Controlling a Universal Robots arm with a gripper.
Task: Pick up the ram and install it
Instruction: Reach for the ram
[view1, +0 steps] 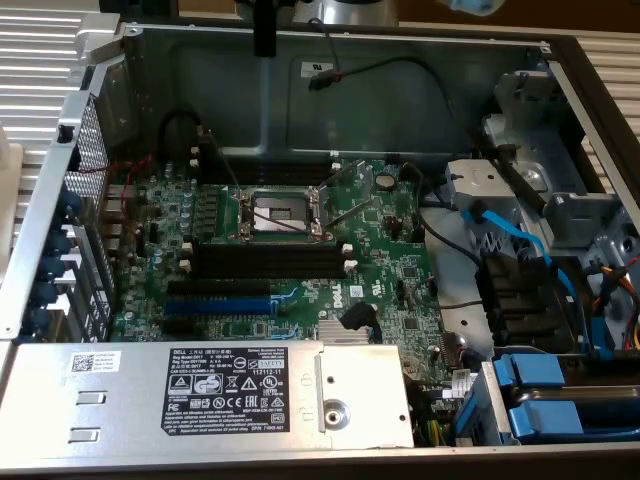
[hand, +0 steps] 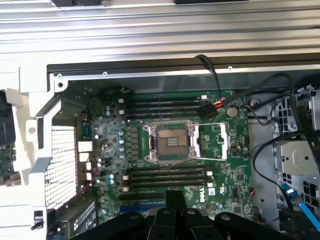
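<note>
Even, diffuse light, probably from overhead. Exterior view: chassis back wall (view1: 420, 110) mid-grey with soft shading in corners. Power supply (view1: 120, 400) top bright, mild glare. Motherboard (view1: 400, 250) evenly lit, memory slots (view1: 265, 258) near black. Wrist view: ribbed metal surface (hand: 160, 35) washed pale with streaky highlights. Pincer (hand: 175, 220) dark, underlit silhouette.

Gripper (hand: 173, 215) partly beyond the picture's edge (power supply label (view1: 240, 385) print illegible)
</note>
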